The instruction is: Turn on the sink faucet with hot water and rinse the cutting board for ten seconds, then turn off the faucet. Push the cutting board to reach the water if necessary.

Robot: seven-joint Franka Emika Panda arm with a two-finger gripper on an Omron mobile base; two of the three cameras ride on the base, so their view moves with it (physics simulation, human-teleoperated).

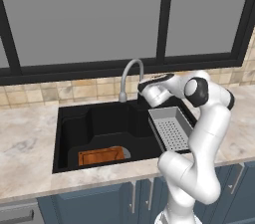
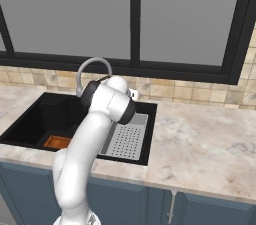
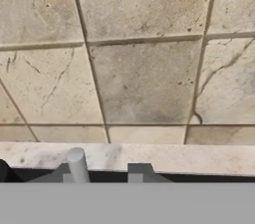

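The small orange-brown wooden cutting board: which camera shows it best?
The left base view: the small orange-brown wooden cutting board lies partly visible at the front of the matte black rectangular sink. In the right base view, the board shows partly, cut off by the robot's white arm.

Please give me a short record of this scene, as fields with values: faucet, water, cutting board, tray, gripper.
faucet: sink faucet at the back rim of the sink
water: no stream visible
cutting board: flat on the sink floor, front left
tray: grey perforated tray on the sink's right side
gripper: beside the faucet base; fingers hidden
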